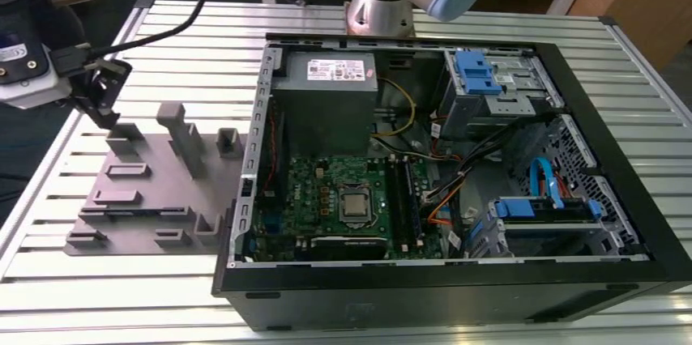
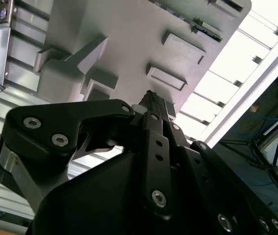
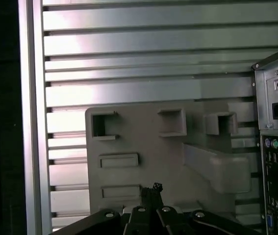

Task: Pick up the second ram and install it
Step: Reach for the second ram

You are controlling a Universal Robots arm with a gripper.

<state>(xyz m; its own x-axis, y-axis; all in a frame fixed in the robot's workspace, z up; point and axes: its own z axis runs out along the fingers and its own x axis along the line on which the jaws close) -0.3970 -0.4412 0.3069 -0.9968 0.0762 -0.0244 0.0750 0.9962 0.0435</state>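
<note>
arm base (image 1: 381, 1) is up at the back, wrist end way over on the exterior view's left w/ the gripper (image 1: 105, 110) hanging tips-down. in both wrist views its fingers (image 2: 154, 111) look pinched tight together, prob fully closed

Exterior view high over case (image 1: 411, 296) and tray (image 1: 162, 199); both wrist views near tray.

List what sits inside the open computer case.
A green board with a silver processor, a grey power supply, blue brackets and cables. Anything under the board is covered.
</note>
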